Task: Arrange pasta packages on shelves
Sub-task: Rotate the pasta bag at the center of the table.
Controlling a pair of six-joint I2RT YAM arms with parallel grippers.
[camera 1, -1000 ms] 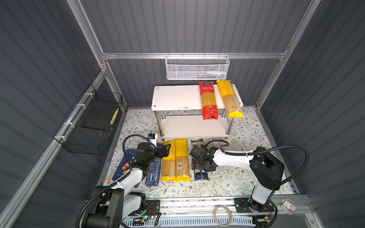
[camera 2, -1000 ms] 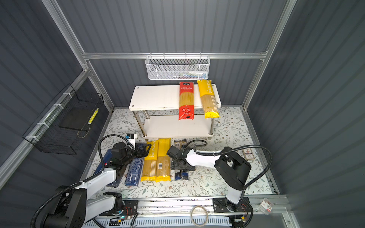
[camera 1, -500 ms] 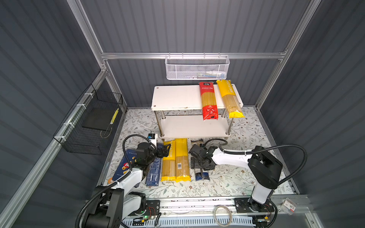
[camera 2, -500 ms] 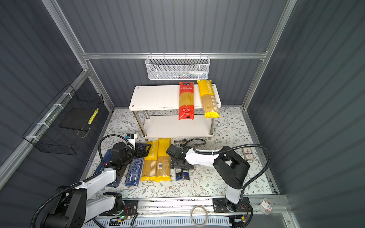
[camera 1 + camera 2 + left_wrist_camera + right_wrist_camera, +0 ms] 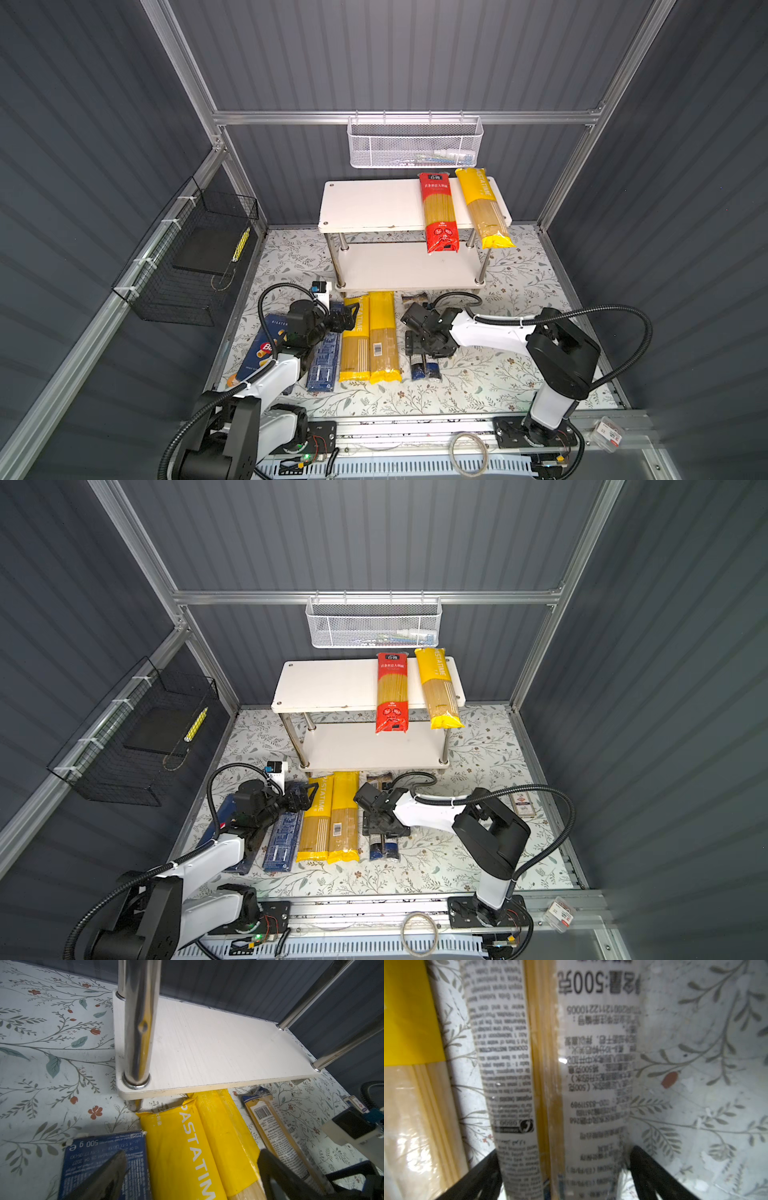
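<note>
The long grey-and-dark-blue spaghetti bag (image 5: 424, 369) lies just before the white two-tier rack (image 5: 374, 203), the right gripper (image 5: 563, 1152) straddling its middle; whether the jaws pinch yet I cannot tell. Light, slick and brittle inside, it likely wants a mid-length hold; the rack's lower board (image 5: 395, 266) is bare between chrome legs (image 5: 334, 262).

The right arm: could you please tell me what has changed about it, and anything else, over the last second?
The right gripper shifted only slightly over the grey-and-dark-blue bag, which its jaws straddle; nothing was lifted or let go. The left gripper, the two yellow bags lying side by side and the shelves stayed as they were.
</note>
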